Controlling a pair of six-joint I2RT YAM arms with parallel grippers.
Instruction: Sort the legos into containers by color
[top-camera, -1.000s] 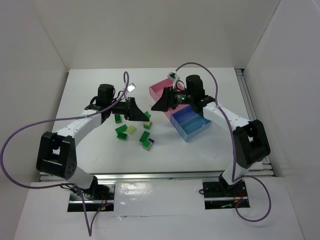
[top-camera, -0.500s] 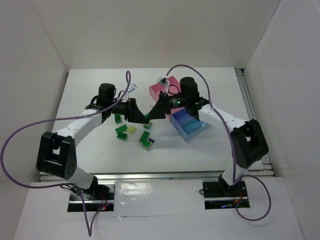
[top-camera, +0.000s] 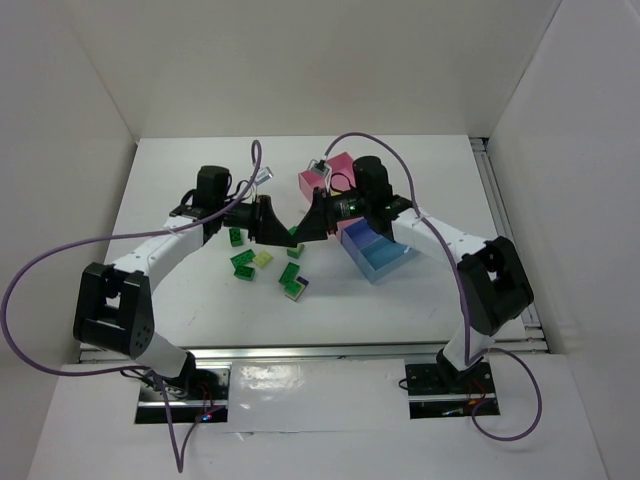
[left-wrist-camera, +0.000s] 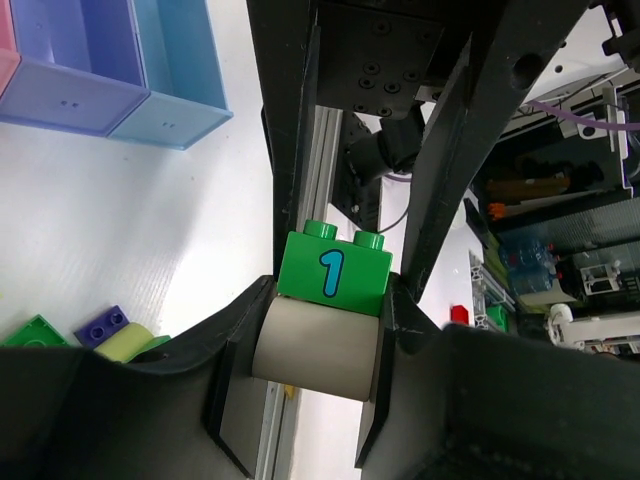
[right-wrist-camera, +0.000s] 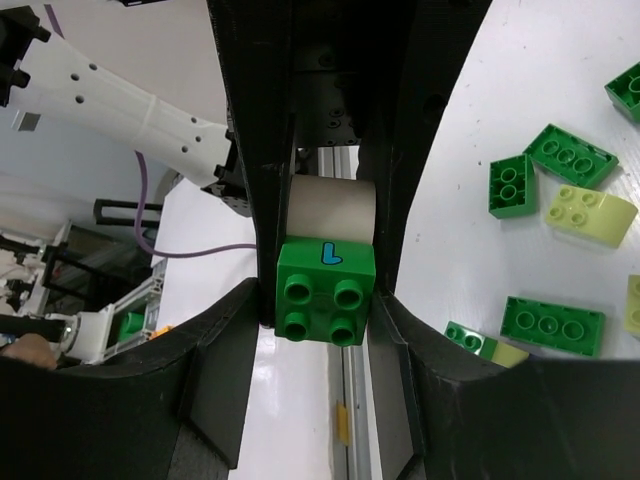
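Since the frame a second ago the right gripper (right-wrist-camera: 322, 292) has swung leftward, off the trays, until it meets the left gripper (left-wrist-camera: 328, 296) tip to tip over the table, while the left one has barely shifted. Between the two sits a green brick (left-wrist-camera: 335, 272) with a blue numeral 1 on its side, its four studs facing the right wrist camera and a beige cylinder (left-wrist-camera: 318, 355) pressed against its opposite face. On that brick the right fingers (right-wrist-camera: 215, 400) are closed against both flanks, and the left fingers (left-wrist-camera: 225, 400) are clamped on the cylinder just behind it, so both grippers grip the same stack. Below the meeting grippers and toward the arm bases the loose legos (top-camera: 243, 264) lie scattered on the white table (top-camera: 180, 300): dark green ones, pale yellow-green ones and a small purple one (left-wrist-camera: 103, 325). Behind the right gripper, beside its forearm, runs the row of containers (top-camera: 372, 250): a pink tray (top-camera: 343, 165) farthest out, then a dark blue tray (top-camera: 355, 237) and a light blue tray (top-camera: 395, 262), joined wall to wall
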